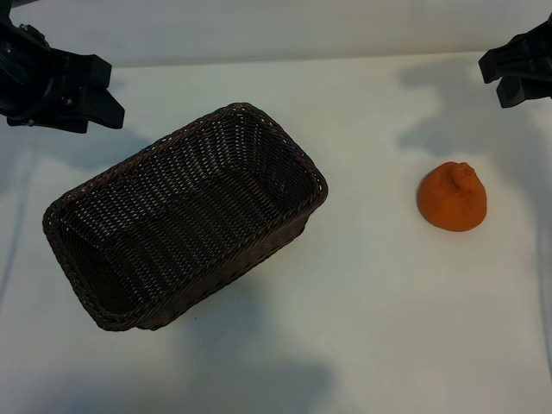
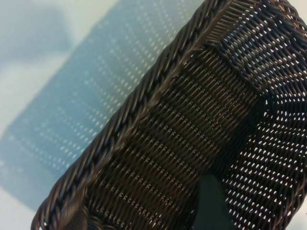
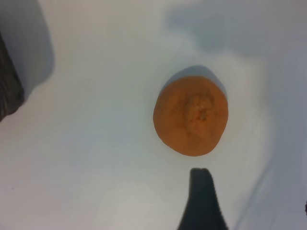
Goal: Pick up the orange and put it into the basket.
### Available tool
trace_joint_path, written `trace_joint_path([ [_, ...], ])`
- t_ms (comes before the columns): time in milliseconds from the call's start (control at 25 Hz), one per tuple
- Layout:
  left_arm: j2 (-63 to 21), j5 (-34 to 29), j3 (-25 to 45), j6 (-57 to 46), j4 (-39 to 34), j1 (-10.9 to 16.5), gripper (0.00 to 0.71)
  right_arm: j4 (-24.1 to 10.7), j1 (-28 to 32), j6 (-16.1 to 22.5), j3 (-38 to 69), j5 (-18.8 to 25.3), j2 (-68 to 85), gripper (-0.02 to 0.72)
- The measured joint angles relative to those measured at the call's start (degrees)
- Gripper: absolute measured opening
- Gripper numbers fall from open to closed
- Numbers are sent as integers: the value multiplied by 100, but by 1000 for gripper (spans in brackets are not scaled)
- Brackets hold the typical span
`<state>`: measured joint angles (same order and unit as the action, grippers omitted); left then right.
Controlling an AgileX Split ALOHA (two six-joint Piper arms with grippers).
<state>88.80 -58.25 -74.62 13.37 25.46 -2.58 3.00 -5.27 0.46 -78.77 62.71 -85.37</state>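
The orange (image 1: 452, 198) sits alone on the white table at the right, knob up; the right wrist view shows the orange (image 3: 191, 116) from above, just beyond one dark finger (image 3: 201, 201). The dark brown wicker basket (image 1: 86, 191) lies slanted at centre-left with nothing in it. My right gripper (image 1: 492, 82) hangs open at the far right corner, behind the orange and apart from it. At the far left corner my left gripper (image 1: 110, 86) stands open above the table, behind the basket. In the left wrist view, one finger (image 2: 208, 206) shows over the basket's inside.
White tabletop (image 1: 371, 328) stretches between basket and orange and along the front. The back edge of the table meets a pale wall (image 1: 285, 26). A corner of the basket (image 3: 7, 91) shows in the right wrist view.
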Motion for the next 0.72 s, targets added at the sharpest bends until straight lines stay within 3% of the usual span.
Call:
trace_joint_path([
  [440, 0, 217, 0, 31, -60, 0, 498, 0, 0, -5, 0, 0, 0, 489],
  [720, 0, -42, 0, -901, -259, 60, 498, 0, 0, -5, 0, 0, 0, 489],
])
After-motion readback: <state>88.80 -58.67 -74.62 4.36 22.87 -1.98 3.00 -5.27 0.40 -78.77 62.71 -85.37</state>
